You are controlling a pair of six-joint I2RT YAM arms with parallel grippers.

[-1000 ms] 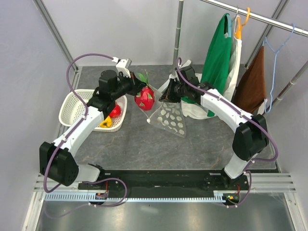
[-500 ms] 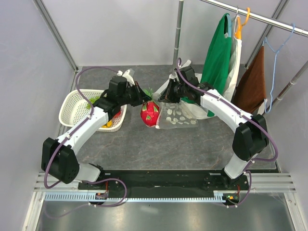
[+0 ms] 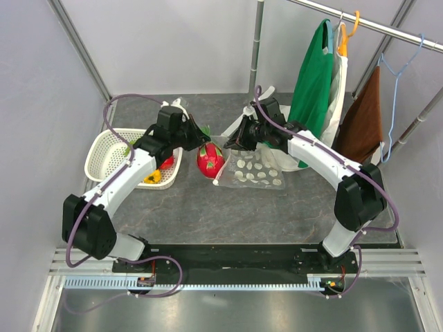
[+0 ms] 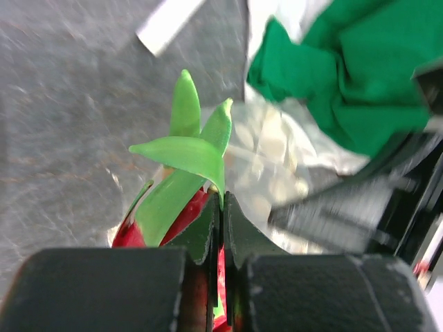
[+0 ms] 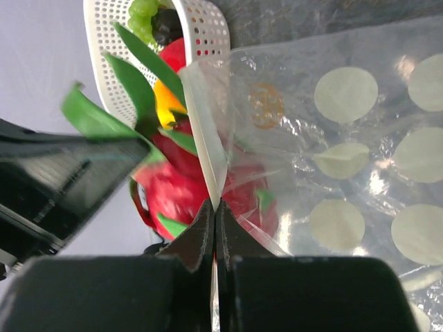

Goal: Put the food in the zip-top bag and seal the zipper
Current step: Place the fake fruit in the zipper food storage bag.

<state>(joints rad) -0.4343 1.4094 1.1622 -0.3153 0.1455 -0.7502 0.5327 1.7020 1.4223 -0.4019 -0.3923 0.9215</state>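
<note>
The basket lies apart from the bag on the grey stone-patterned table point(image 3: 194, 207). The white perforated plastic basket point(image 3: 97, 149) sits on the left side. It holds a yellow-orange toy vegetable point(image 3: 154, 177), a small red toy piece point(image 3: 166, 161) and, at its far side, a green bunch point(image 3: 135, 145).

The clear flexible zip-top bag with white polka dots point(image 3: 259, 173) hangs from the right gripper near the middle, its mouth turned to the left. At that mouth is the red toy fruit with green tips point(image 3: 210, 159). In the right wrist view part of its red body shows through the dotted plastic and the rest is outside, so it sits partway in.

The left gripper point(image 3: 199, 140) is closed, its fingers pinching the fruit's green leaves, which stand up past the fingertips in the left wrist view. The right gripper point(image 3: 239, 142) is closed too, clamped on the bag's pale closure strip point(image 5: 206, 117) at the edge of the mouth and holding it up beside the fruit. A green cloth point(image 3: 311, 76) hangs from a rail behind the bag.
</note>
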